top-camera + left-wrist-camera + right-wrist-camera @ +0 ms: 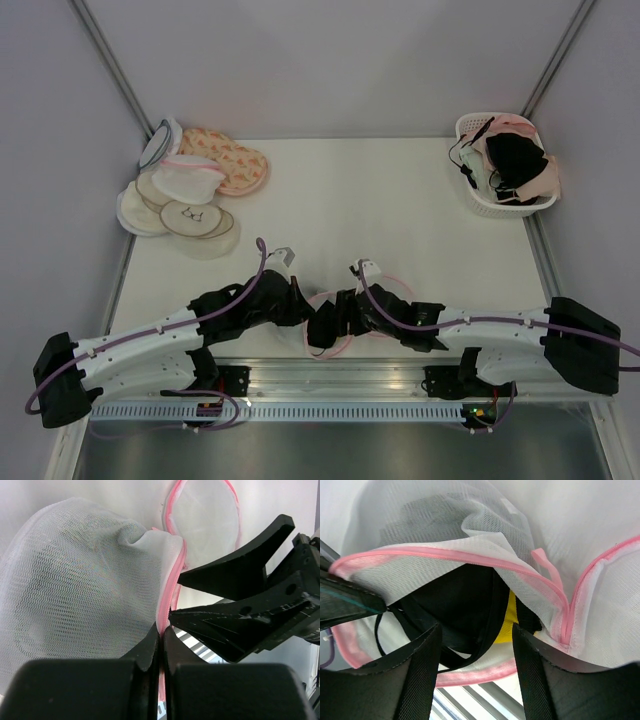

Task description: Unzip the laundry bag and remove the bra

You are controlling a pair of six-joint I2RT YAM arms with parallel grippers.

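Your left gripper (161, 645) pinched the pink rim (170, 600) of the laundry bag (75, 580) at the table's (400, 200) near edge, holding it open so your right gripper (476, 630), jaws apart, could reach the bra (460, 600) inside.

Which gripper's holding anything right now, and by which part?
Left gripper is shut on the pink zipper trim of the laundry bag. Right gripper is open, holding nothing.

Overhead view looks down; wrist views closely share laundry bag (75, 590)

L arm (235, 305), R arm (440, 325) meet over laundry bag (322, 300); pouch pile (195, 185) far-L; basket (500, 208) far-R.
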